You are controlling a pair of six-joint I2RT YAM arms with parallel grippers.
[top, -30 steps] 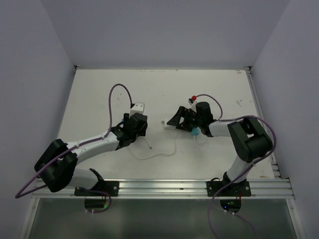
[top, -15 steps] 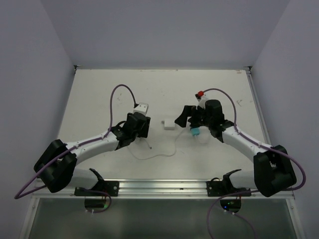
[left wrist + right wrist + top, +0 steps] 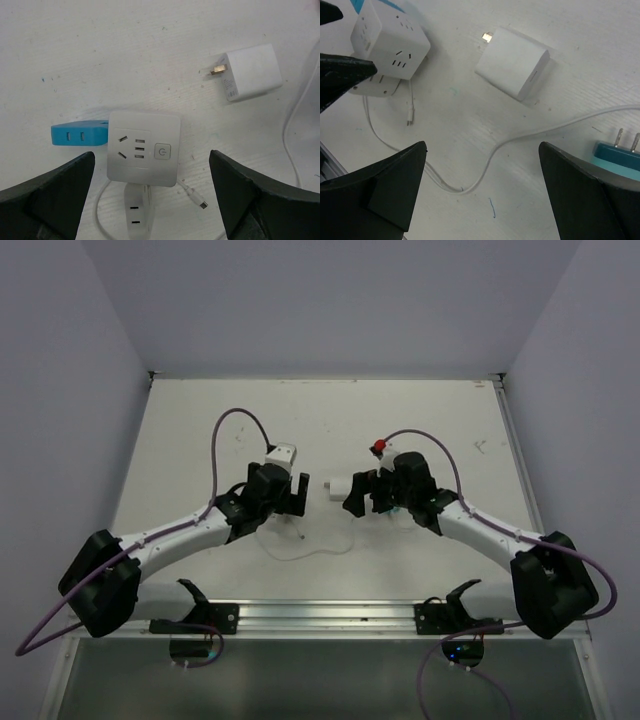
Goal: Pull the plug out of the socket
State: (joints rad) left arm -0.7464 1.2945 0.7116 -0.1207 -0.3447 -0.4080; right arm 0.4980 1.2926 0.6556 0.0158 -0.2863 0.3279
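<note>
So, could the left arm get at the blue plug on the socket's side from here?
Probably yes. The left gripper hangs open right above the socket. The blue plug juts from its side, with only table around it and nothing covering it.

left claw (image 3: 151,156) spread, right claw (image 3: 482,146) spread

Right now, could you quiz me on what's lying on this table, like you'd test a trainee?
1. True or false: the white charger lies apart from the socket cube.
2. The plug in the cube's left side, left wrist view, is: A red, B blue, C black.
3. Fill in: the left gripper and right gripper are both ___.
Key: 1 true; 2 B; 3 open.
</note>
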